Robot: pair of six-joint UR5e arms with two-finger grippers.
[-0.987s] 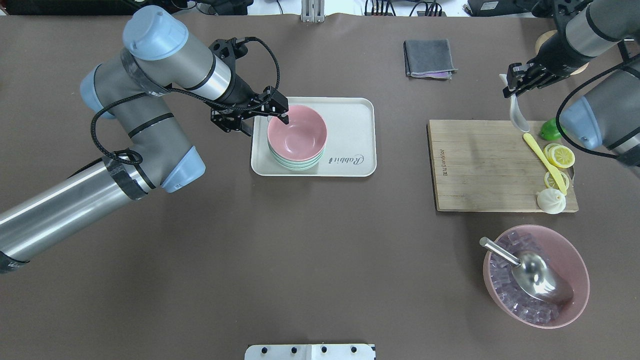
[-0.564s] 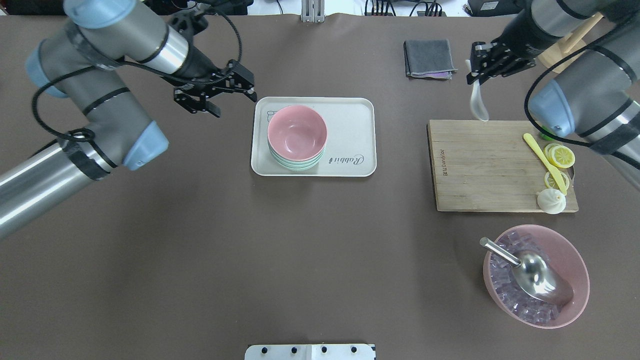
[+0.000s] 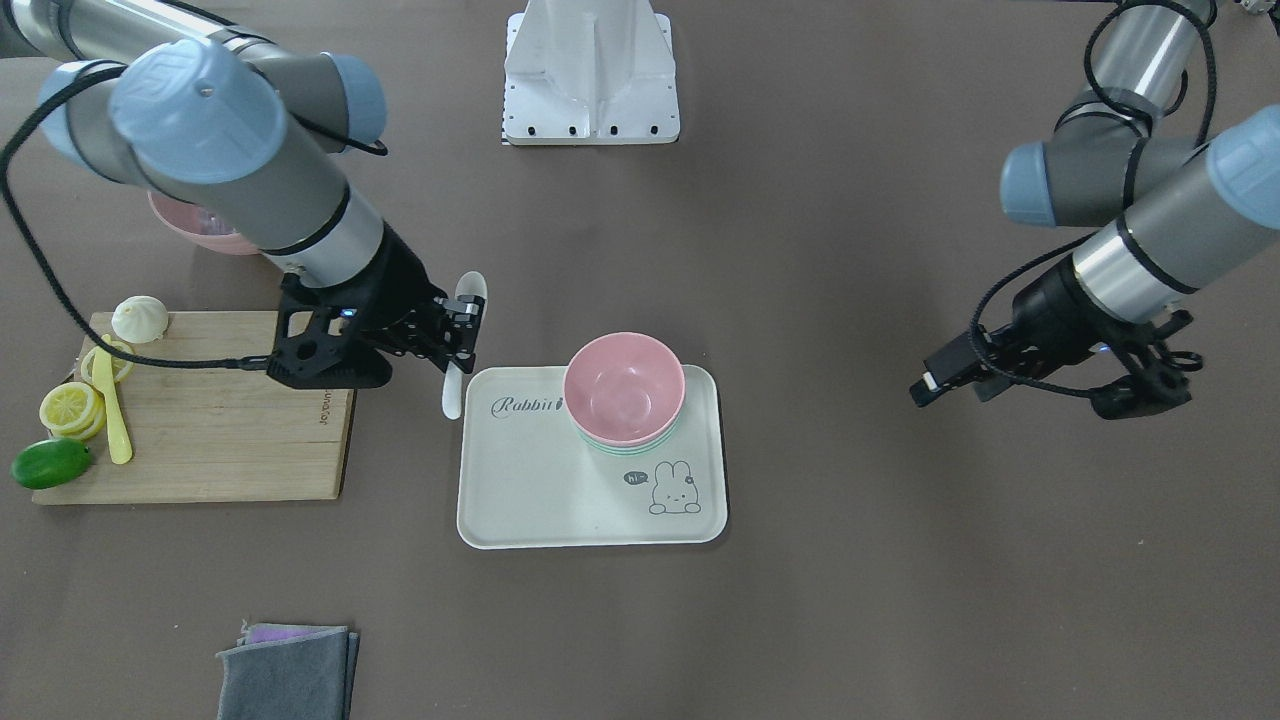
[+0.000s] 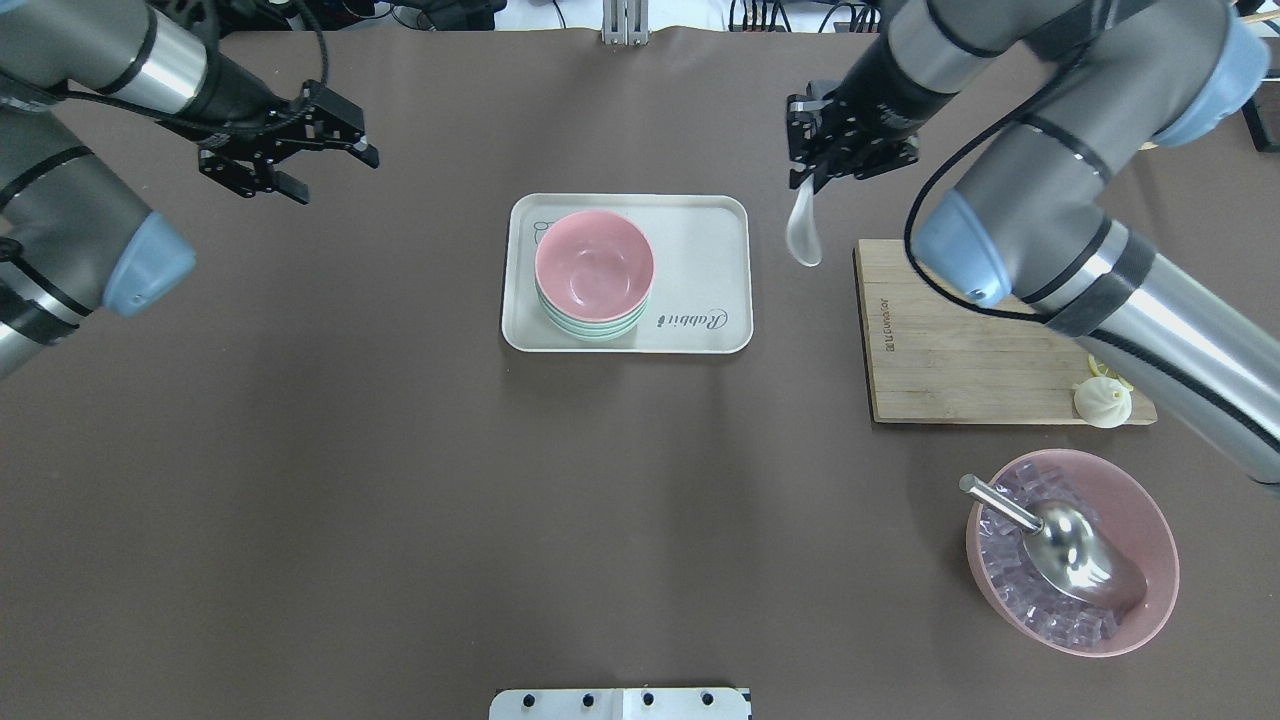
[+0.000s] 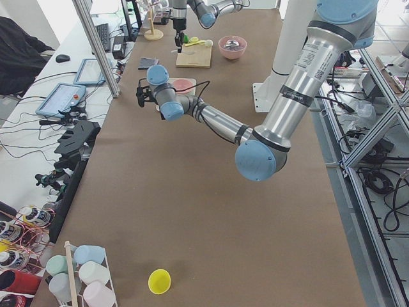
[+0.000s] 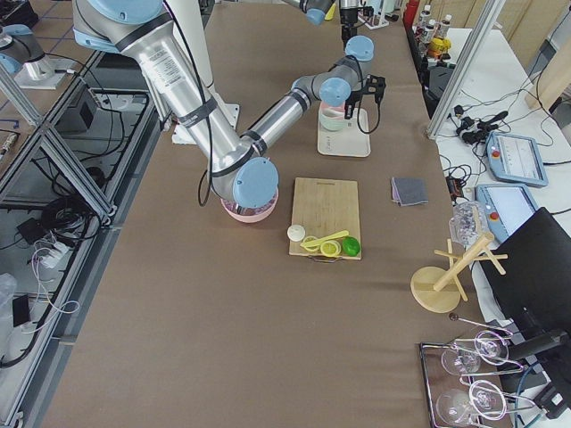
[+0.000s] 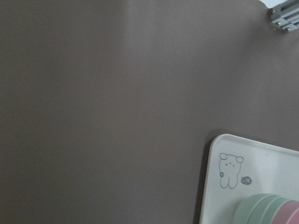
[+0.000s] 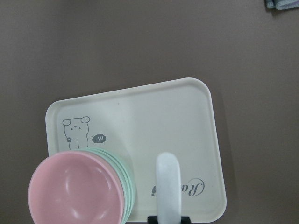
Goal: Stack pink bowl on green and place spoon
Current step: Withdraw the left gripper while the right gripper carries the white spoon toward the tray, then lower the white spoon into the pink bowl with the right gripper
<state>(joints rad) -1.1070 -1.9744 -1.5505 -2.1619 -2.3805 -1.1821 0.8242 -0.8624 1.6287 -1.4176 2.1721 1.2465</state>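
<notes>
The coming move turns on one thing: how the spoon lies against the pink bowl. In the overhead view the right hand is closed partway along the white spoon's handle. The spoon's long axis runs from 12 o'clock at the grip down to 6 o'clock at the scoop, which hangs between the tray and the cutting board. From the scoop the pink bowl lies at about 9 o'clock, just past the tray's near rim. That bowl already sits nested on the green bowls, whose rims show beneath it at 6 o'clock, so I judge only the spoon remains to be placed. The right hand is plainly the nearer one. The left hand hangs well apart at about 10 o'clock from the tray, its jaws wide and holding nothing. The right wrist view puts the spoon over the tray's lettering, with the bowl at 8 o'clock of it. I cannot tell how high the scoop hangs above the desk, and the contact on the handle is lost in the dark fingers. The right arm also covers the far corner of the cutting board in the overhead view.
</notes>
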